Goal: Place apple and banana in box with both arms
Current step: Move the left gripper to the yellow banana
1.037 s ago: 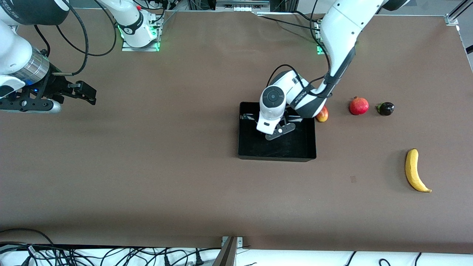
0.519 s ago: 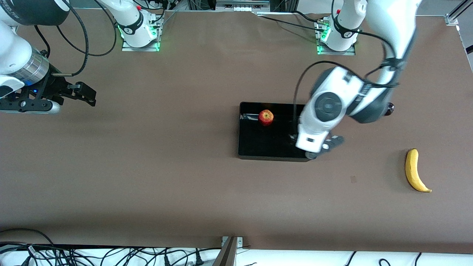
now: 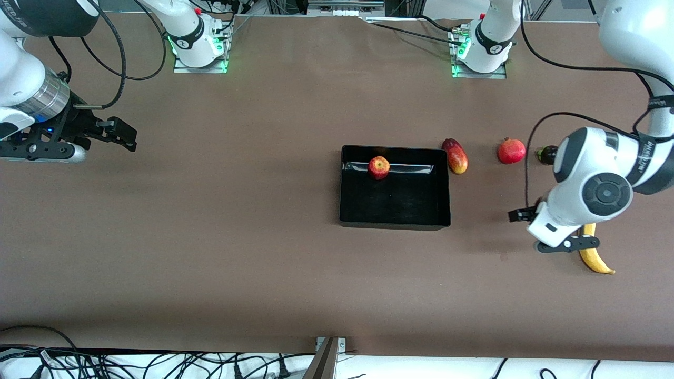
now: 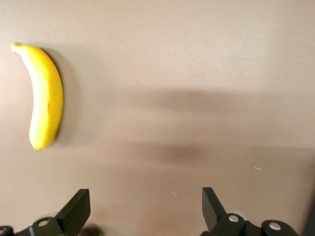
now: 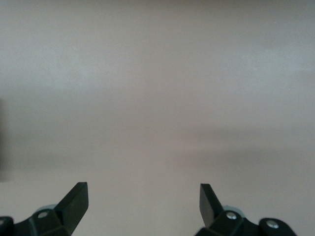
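Front view: apple now sits in the box, up by the wall nearest the robots' bases. A sec ago the left arm was down in that box w/ it; now it has let go & swung off toward its own end of the table. So fruit no. 1 is done, I'd say. Left gripper hangs over the banana, jaws wide, holding nothing. Mango lies at the box's 2 o'clock, pomegranate beside it. Right gripper waits at the right arm's end, wide open, empty.

Left wrist view: banana lies at about 10 o'clock from the wide jaws, not between them yet. Banana looks next.

Right wrist view: bare table, open jaws, nothing held.
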### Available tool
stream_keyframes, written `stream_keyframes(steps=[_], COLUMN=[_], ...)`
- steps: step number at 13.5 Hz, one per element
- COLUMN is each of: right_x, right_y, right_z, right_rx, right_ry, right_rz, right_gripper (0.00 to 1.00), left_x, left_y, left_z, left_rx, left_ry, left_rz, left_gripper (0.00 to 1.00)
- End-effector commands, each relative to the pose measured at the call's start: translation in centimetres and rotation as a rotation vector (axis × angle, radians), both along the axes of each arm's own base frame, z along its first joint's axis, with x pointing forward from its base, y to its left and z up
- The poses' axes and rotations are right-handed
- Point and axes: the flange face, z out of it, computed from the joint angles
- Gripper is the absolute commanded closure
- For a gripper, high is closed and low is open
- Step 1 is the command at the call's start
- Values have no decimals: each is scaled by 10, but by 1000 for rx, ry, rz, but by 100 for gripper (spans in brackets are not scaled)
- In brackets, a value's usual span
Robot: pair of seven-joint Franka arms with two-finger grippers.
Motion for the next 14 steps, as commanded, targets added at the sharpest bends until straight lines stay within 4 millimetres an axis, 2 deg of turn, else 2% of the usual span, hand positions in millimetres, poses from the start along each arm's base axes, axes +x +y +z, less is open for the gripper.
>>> stream_keyframes(steps=[1,2,5,6,9,11,13,14], right_x=[1,1,1,1,1,1,1,1], right_y=[1,2,2,2,1,1,1,1], right_z=[4,4,5,5,5,5,5,5], right_rx=[-9,-8,-8,-8,-7,-7,-7,-7], right_ry=[-3,-4,-7,-9,-10,-10,-10,-10], right_rz=[-4,-1,-1,-1,-2,-4,-2,-2], right_gripper=[0,0,0,0,0,0,0,0], left_x=[9,8,8,5,-1,-4,-5,-5], left_y=[87,122,179,193,217,235,236,235], left_z=[-19,-34,-67,-76,-102,-128,-150,-154], left_rx=[-57,-82,-105,-111,-110,-97,-98,-101], left_ry=[-48,-65,-147,-140,-147,-186,-210,-213], left_rz=[-130,-166,-235,-253,-284,-279,-281,-281], left_gripper=[0,0,0,0,0,0,0,12])
